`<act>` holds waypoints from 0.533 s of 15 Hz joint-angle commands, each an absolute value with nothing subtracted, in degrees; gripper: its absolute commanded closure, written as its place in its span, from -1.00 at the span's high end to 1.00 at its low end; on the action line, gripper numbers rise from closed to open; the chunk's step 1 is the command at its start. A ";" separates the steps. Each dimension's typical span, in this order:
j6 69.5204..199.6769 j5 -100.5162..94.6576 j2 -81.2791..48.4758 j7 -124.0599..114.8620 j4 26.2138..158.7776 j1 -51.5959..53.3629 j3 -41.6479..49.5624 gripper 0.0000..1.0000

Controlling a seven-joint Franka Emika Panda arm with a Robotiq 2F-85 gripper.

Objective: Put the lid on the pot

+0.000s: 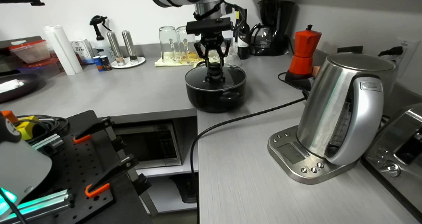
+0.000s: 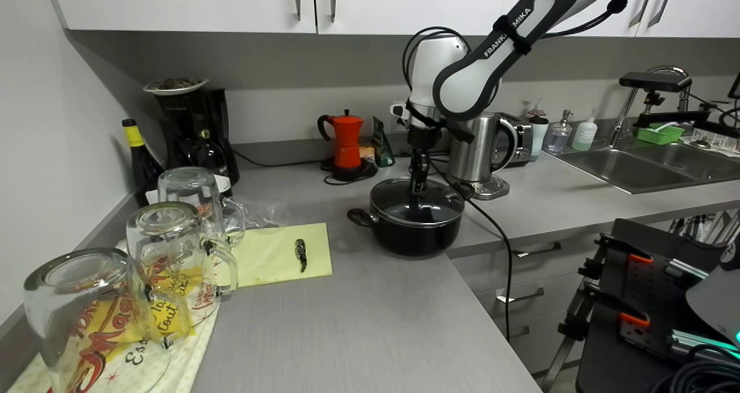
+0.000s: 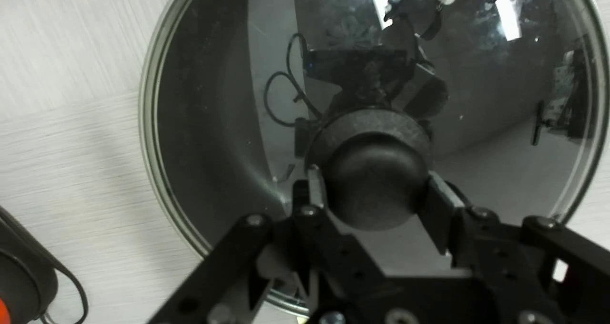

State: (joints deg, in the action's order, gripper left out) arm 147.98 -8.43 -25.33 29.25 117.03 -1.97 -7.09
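Observation:
The black pot [image 1: 212, 100] stands on the counter in both exterior views, with its side handle [image 2: 361, 217] showing. The clear glass lid [image 1: 196, 77] with a metal rim lies level on the pot's top, with no gap visible between them. The lid also shows from above in the wrist view [image 3: 209, 138]. My gripper [image 1: 215, 74] points straight down at the lid's centre. In the wrist view, the fingers [image 3: 373, 181] stand on both sides of the dark round knob [image 3: 379, 195] and appear to touch it. The fingers partly hide the knob in the exterior views.
A steel kettle [image 1: 343, 108] and a red moka pot [image 1: 304, 49] stand nearby. A black cable [image 1: 250, 113] runs past the pot and over the counter edge. Glass mugs [image 2: 173, 243] and a yellow cloth [image 2: 272, 260] lie beside the pot. A coffee maker [image 1: 272, 29] stands behind.

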 commanded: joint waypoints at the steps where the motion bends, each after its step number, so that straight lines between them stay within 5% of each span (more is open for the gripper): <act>1: 148.79 -8.44 -23.06 29.71 118.80 -2.56 -7.26 -0.50; 5: 148.23 -8.51 -23.16 29.73 118.51 -2.49 -7.26 -0.50; 6: 148.10 -8.51 -23.17 29.67 118.44 -2.46 -7.25 0.50; 8: 148.04 -8.51 -23.11 29.65 118.38 -2.44 -7.26 0.65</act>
